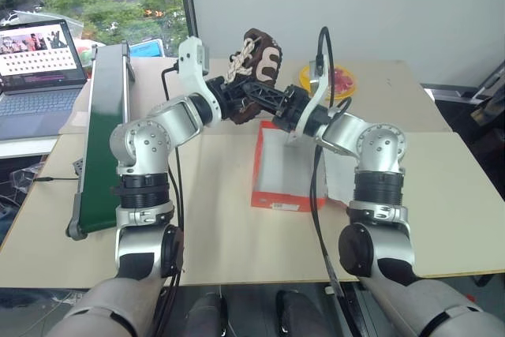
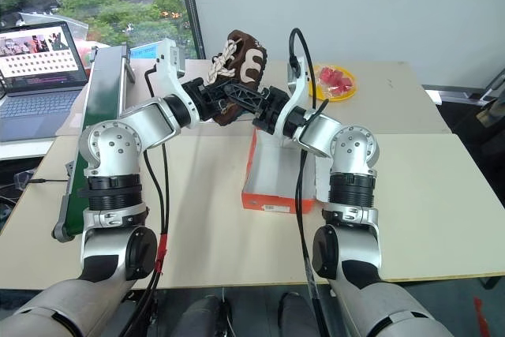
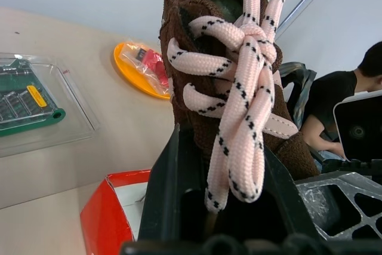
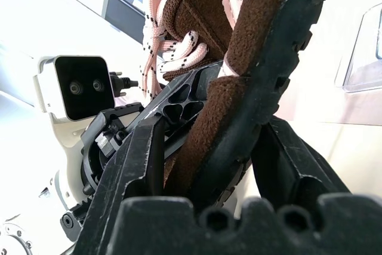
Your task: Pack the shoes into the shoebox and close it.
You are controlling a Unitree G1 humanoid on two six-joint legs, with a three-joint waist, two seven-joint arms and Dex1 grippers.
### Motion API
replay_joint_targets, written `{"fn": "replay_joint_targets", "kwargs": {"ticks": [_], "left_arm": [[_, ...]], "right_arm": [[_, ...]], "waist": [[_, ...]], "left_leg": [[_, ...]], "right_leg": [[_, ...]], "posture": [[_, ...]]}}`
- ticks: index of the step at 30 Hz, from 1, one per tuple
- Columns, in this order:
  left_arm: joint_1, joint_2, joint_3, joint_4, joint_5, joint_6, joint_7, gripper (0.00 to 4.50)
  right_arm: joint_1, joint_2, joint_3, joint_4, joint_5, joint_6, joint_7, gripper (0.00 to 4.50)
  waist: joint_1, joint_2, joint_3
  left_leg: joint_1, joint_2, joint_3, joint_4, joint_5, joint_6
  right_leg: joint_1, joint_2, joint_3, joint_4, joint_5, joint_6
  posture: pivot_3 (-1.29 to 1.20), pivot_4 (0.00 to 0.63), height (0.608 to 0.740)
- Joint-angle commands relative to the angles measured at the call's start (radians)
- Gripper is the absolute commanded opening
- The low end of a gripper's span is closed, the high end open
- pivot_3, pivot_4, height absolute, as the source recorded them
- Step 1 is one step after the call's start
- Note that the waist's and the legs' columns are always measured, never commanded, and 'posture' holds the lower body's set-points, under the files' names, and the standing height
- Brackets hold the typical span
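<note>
Clearly we see both grippers clamped on one brown shoe (image 1: 260, 57) above the open shoebox (image 1: 278, 171), left gripper (image 1: 246, 100), right gripper (image 1: 272, 102), second shoe hidden from us.

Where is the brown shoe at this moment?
In the head views the brown shoe is held in the air at the centre, between the left gripper and the right gripper, above the far end of the open shoebox.

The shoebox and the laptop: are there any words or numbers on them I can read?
None can be read.
Shoebox: the white label on its end carries print too small to read.
Laptop: its screen shows rows of tiny pictures, too small to read.
</note>
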Motion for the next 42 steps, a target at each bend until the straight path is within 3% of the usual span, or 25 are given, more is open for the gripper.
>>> {"fn": "replay_joint_targets", "kwargs": {"ticks": [1, 5, 15, 20, 26, 27, 31, 33, 38, 41, 42], "left_arm": [[-0.017, -0.010, -0.006, -0.037, -0.025, 0.003, -0.020, 0.15], [-0.013, -0.010, -0.009, -0.043, -0.028, 0.007, -0.017, 0.15], [-0.022, -0.013, -0.010, -0.050, -0.032, 0.017, -0.011, 0.15], [-0.029, -0.013, -0.005, -0.050, -0.035, 0.020, -0.007, 0.15], [-0.025, -0.011, -0.004, -0.053, -0.034, 0.022, -0.003, 0.15], [-0.025, -0.011, -0.005, -0.054, -0.033, 0.022, -0.002, 0.15], [-0.018, -0.004, -0.007, -0.062, -0.032, 0.024, -0.002, 0.15], [-0.011, -0.002, 0.003, -0.074, -0.045, 0.028, -0.004, 1.10], [0.009, 0.017, 0.035, -0.108, -0.081, 0.054, -0.001, 2.83], [0.054, 0.070, 0.050, -0.127, -0.095, 0.089, -0.020, 3.77], [0.072, 0.089, 0.054, -0.134, -0.101, 0.103, -0.031, 3.77]], "right_arm": [[-0.050, -0.003, -0.096, -0.041, 0.071, -0.119, 0.010, 2.99], [-0.064, -0.006, -0.107, -0.016, 0.068, -0.156, -0.009, 4.38], [-0.079, -0.020, -0.113, 0.059, 0.058, -0.206, -0.013, 4.38], [-0.068, -0.033, -0.093, 0.088, 0.029, -0.228, -0.004, 2.50], [-0.067, -0.035, -0.088, 0.088, 0.028, -0.232, -0.004, 0.65], [-0.067, -0.035, -0.088, 0.088, 0.028, -0.233, -0.005, 0.45], [-0.070, -0.039, -0.088, 0.090, 0.028, -0.238, -0.005, 0.38], [-0.074, -0.045, -0.087, 0.092, 0.024, -0.241, -0.007, 0.37], [-0.104, -0.094, -0.066, 0.106, -0.021, -0.248, -0.032, 0.35], [-0.140, -0.155, -0.030, 0.107, -0.089, -0.240, -0.068, 0.35], [-0.148, -0.178, -0.008, 0.100, -0.121, -0.232, -0.079, 0.35]], "waist": [[0.000, 0.000, 0.000], [0.001, 0.000, 0.000], [-0.001, 0.000, 0.000], [0.000, 0.000, 0.000], [-0.001, 0.000, 0.000], [0.000, 0.000, 0.000], [0.000, 0.000, 0.000], [0.000, 0.000, 0.000], [0.000, 0.000, 0.000], [-0.001, 0.000, 0.000], [-0.004, 0.000, 0.000]], "left_leg": [[0.000, 0.000, 0.000, 0.000, 0.000, 0.000], [0.000, 0.000, 0.000, 0.000, 0.000, 0.000], [0.000, 0.000, 0.000, 0.000, 0.000, 0.000], [0.000, 0.000, 0.000, 0.000, 0.000, 0.000], [0.000, 0.000, 0.000, 0.000, 0.000, 0.000], [0.000, 0.000, 0.000, 0.000, 0.000, 0.000], [0.000, 0.000, 0.000, 0.000, 0.000, 0.000], [0.000, 0.000, 0.000, 0.000, 0.000, 0.000], [0.000, 0.000, 0.000, 0.000, 0.000, 0.000], [0.000, 0.000, 0.000, 0.000, 0.000, 0.000], [0.000, 0.000, 0.000, 0.000, 0.000, 0.000]], "right_leg": [[0.000, 0.000, 0.000, 0.000, 0.000, 0.000], [0.000, 0.000, 0.000, 0.000, 0.000, 0.000], [0.000, 0.000, 0.000, 0.000, 0.000, 0.000], [0.000, 0.000, 0.000, 0.000, 0.000, 0.000], [0.000, 0.000, 0.000, 0.000, 0.000, 0.000], [0.000, 0.000, 0.000, 0.000, 0.000, 0.000], [0.000, 0.000, 0.000, 0.000, 0.000, 0.000], [0.000, 0.000, 0.000, 0.000, 0.000, 0.000], [0.000, 0.000, 0.000, 0.000, 0.000, 0.000], [0.000, 0.000, 0.000, 0.000, 0.000, 0.000], [0.000, 0.000, 0.000, 0.000, 0.000, 0.000]], "posture": [[0.00, 0.150, 0.740], [0.00, 0.150, 0.740], [0.00, 0.150, 0.740], [0.00, 0.150, 0.740], [0.00, 0.150, 0.740], [0.00, 0.150, 0.740], [0.00, 0.150, 0.740], [0.00, 0.150, 0.740], [0.00, 0.150, 0.740], [0.00, 0.150, 0.740], [0.00, 0.150, 0.740]]}}
